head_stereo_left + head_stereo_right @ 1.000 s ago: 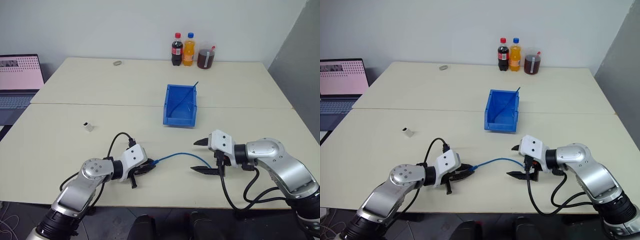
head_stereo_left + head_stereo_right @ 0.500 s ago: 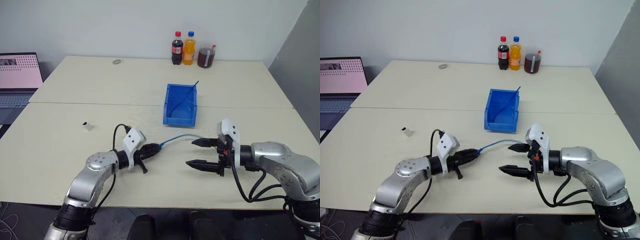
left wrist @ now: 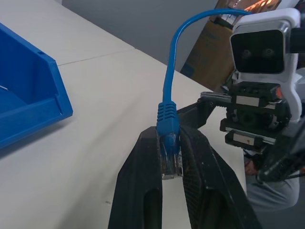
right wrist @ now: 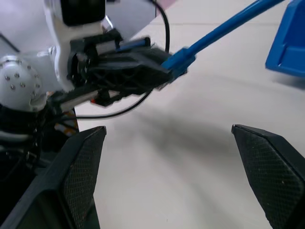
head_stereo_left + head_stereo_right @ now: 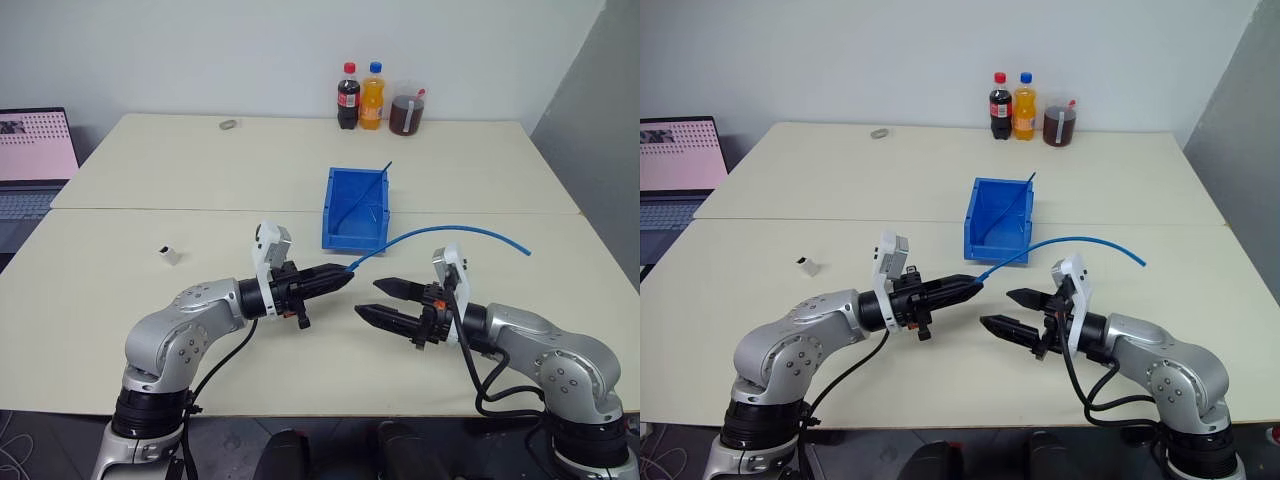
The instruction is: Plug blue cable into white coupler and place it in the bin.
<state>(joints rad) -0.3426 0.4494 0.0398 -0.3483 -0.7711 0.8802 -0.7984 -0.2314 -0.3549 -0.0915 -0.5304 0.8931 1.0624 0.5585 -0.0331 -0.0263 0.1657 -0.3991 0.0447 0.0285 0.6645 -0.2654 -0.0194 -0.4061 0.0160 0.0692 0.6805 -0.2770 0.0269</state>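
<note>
left wrist view: left gripper (image 3: 170,143) clamped on blue cable (image 3: 167,125) plug, right gripper (image 5: 376,297) agape, empty

Left gripper (image 5: 345,278) now off the bench, jaws clamping the cable (image 5: 440,233) plug, cable lifted into an arc in the air, right gripper (image 5: 375,300) rolled, its wide jaws facing the plug

Pale wall (image 5: 200,50) behind two adjoining beige tables (image 5: 150,180)

Silver-grey arms, white wrist housings, black fingers (image 3: 143,191) (textured pads), looping black cables.
</note>
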